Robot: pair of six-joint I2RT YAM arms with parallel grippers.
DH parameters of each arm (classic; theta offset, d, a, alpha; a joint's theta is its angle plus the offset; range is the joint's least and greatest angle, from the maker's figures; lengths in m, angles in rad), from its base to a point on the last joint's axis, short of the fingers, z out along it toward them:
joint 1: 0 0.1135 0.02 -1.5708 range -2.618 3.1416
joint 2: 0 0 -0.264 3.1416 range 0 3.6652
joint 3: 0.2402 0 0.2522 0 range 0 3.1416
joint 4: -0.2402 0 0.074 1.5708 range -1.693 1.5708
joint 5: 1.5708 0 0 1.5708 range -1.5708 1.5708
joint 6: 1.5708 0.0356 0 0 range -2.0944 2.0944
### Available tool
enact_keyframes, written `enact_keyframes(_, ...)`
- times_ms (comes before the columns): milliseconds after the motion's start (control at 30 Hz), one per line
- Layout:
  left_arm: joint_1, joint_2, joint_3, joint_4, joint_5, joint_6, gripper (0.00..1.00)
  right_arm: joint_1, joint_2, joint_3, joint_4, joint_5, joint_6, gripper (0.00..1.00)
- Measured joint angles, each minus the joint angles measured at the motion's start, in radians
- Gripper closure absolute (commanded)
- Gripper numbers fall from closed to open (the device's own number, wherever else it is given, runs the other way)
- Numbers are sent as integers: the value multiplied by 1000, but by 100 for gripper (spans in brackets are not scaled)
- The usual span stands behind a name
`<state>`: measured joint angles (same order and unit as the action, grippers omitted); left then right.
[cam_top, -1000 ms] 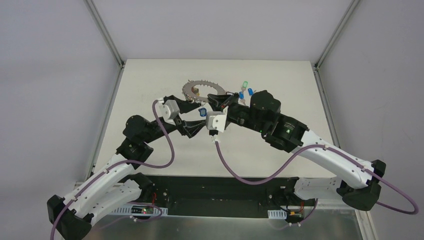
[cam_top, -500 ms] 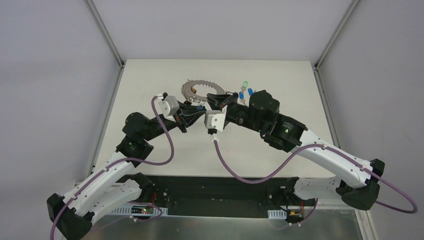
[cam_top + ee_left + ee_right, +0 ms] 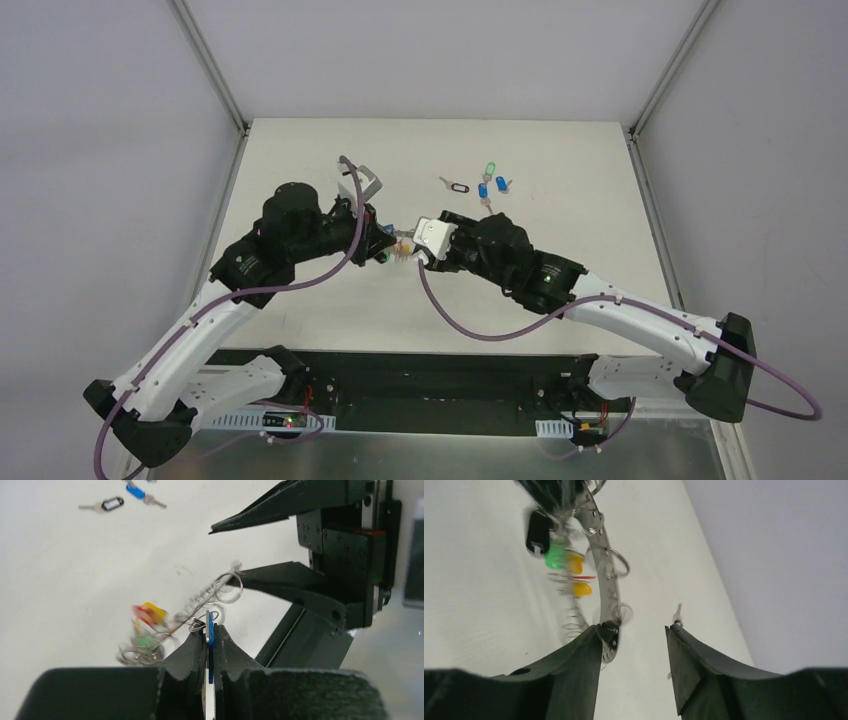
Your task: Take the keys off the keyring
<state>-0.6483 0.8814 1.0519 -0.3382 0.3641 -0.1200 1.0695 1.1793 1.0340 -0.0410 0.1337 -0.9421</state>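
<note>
A white table (image 3: 560,150) sits between plain grey walls. Above its middle, the left gripper (image 3: 209,639) has its jaws pressed together on a blue-tagged key (image 3: 210,626). The right gripper (image 3: 634,628) faces it with jaws spread, one fingertip touching the keyring (image 3: 605,565). The keyring is a flat grey band with holes, lifted off the table and blurred. Tagged keys (image 3: 556,558) in green, yellow and black bunch on it. Four loose keys (image 3: 483,189) lie farther back on the table.

Bright, even light, soft shadows; wrist views show the keys (image 3: 149,614) smeared, perhaps by motion.
</note>
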Motion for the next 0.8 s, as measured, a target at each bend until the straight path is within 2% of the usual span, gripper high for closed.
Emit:
enact_keyframes(100, 2, 56, 83, -148, -7, 51, 100, -17, -34, -79, -9, 2, 141, 35)
enact_keyframes(233, 0, 115, 172, -293, 39, 198, 100, -20, -148, -180, -21, -86, 296, 38)
enact_keyframes(367, 0, 186, 261, -404, 66, 353, 100, -21, -269, -217, -23, -155, 381, 40)
enact_keyframes(567, 0, 275, 327, -476, 83, 524, 100, -56, -337, -217, 2, -167, 420, 41)
enact_keyframes(800, -2, 386, 385, -494, 101, 676, 100, -134, -304, -217, 19, -46, 492, 39)
